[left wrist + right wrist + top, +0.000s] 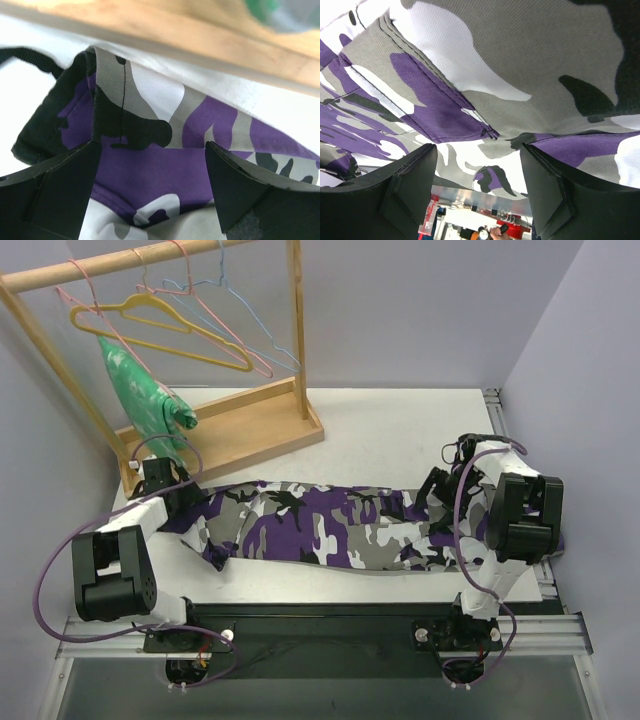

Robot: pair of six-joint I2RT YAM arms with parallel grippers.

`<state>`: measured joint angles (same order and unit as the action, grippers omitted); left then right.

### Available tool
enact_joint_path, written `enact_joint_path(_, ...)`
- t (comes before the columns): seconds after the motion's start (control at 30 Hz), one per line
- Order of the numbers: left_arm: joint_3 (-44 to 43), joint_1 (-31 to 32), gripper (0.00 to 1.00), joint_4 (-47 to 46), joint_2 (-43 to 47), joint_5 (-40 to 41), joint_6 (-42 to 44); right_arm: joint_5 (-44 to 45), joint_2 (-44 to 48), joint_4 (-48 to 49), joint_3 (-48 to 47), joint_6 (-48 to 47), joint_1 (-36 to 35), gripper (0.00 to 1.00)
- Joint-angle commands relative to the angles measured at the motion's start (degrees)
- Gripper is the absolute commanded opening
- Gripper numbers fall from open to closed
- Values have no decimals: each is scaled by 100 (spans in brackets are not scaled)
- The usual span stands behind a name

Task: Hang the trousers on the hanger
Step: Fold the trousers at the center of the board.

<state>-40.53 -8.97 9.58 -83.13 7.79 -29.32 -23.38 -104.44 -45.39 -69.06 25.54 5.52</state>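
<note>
trousers lie stretched flat on the table, just in front of the wooden rack, running from its base's left corner out well past its right post; my read: spread long so each arm gets one end

hanger hangs on the rack's top rail, near the left post, among the pink and blue ones; not touched yet, so the task is at the start

left gripper sits by the rack base's near-left corner, jaws spread wide, released, cloth just beyond the tips; looks like a lineup for a pinch on that end

right gripper is far right of the rack at the other end, jaws apart, nothing clamped between the pads

views: only the top one shows hanger and both ends at once; left wrist shows a black edge band and a black cord right beside the rack's base board; right wrist shows a stitched seam and cloth raised off the table, which the top view hides behind the arm
</note>
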Motion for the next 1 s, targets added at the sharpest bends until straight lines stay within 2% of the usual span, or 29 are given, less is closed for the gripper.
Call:
enact_joint_path(0.0, -411, -52, 95, -562, -133, 29, 128, 52, 231, -410, -99, 30, -33, 68)
enact_joint_path(0.23, -649, -52, 95, -1073, -300, -6, -135, 61, 205, -480, -161, 39, -33, 68)
enact_joint_path(0.47, -772, -52, 95, -1363, -72, 249, -478, 61, 179, -533, -249, 65, -60, 68)
enact_joint_path(0.63, -886, -43, 95, -1275, 174, 653, -662, 52, 135, -550, -301, 65, -86, 68)
enact_joint_path(0.77, -973, -43, 95, -1196, 735, 925, -751, 52, 117, -550, -328, 48, -104, 68)
enact_joint_path(0.97, -913, -8, 95, -643, 1228, 637, -636, 52, 56, -542, -319, 30, -139, 68)
